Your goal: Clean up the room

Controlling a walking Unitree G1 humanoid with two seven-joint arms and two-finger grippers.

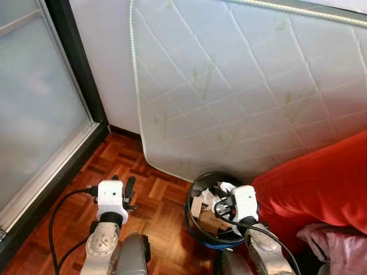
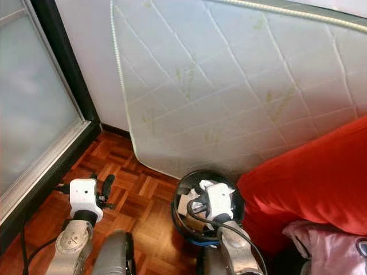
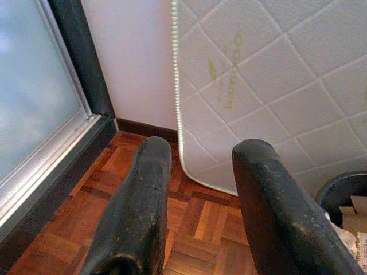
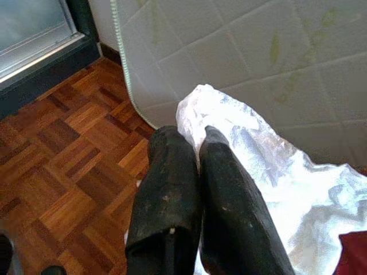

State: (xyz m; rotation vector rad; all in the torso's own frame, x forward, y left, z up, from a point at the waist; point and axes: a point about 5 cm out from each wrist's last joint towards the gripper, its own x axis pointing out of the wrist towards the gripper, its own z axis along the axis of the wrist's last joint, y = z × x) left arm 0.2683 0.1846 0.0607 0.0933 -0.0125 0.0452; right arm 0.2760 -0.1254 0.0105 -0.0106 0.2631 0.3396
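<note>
Over the black bin [image 1: 198, 220] we hold our right pincer [image 4: 198, 140] pinched on a white plastic bag [image 4: 269, 172], poised, we judge, to drop it in. Our left pincer [image 3: 198, 172] hangs spread above the floor [image 1: 155, 195]. Beyond, a mattress [image 1: 246, 86] leans against the wall; bin contents are partly hidden.

Black bin [image 1: 198, 186] was partly hidden by the right tool [image 1: 225, 201] and arm; its contents were too jumbled to identify beyond cardboard scraps. White plastic bag [image 4: 269, 166] ran off the right wrist view's edge. Mattress [image 1: 241, 80] and red cover [image 1: 321, 183] were cut off by the frame.
</note>
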